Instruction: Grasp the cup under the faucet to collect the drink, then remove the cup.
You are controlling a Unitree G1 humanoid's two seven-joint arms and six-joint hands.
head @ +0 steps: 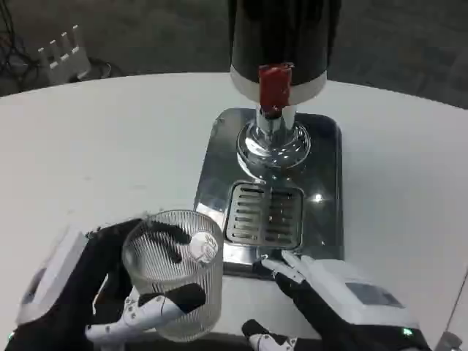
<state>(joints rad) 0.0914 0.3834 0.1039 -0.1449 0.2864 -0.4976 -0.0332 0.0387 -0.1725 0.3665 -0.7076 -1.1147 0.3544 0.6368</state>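
A clear ribbed cup [178,272] is held upright above the table near its front edge, left of the drip grate. My left hand [110,292] wraps around it, with the thumb across its front and fingers behind it. The drink dispenser [281,44] rises at the back, its red faucet lever [276,86] above the chrome base [272,139]. Below it lies the slotted drip grate [265,214] on the steel tray [325,183]. My right hand [329,296] hovers at the front right, fingers apart, fingertips by the tray's front edge, holding nothing.
The white table [95,146] stretches wide on the left and right of the tray. A white router with antennas lies on the floor beyond the table's far left edge.
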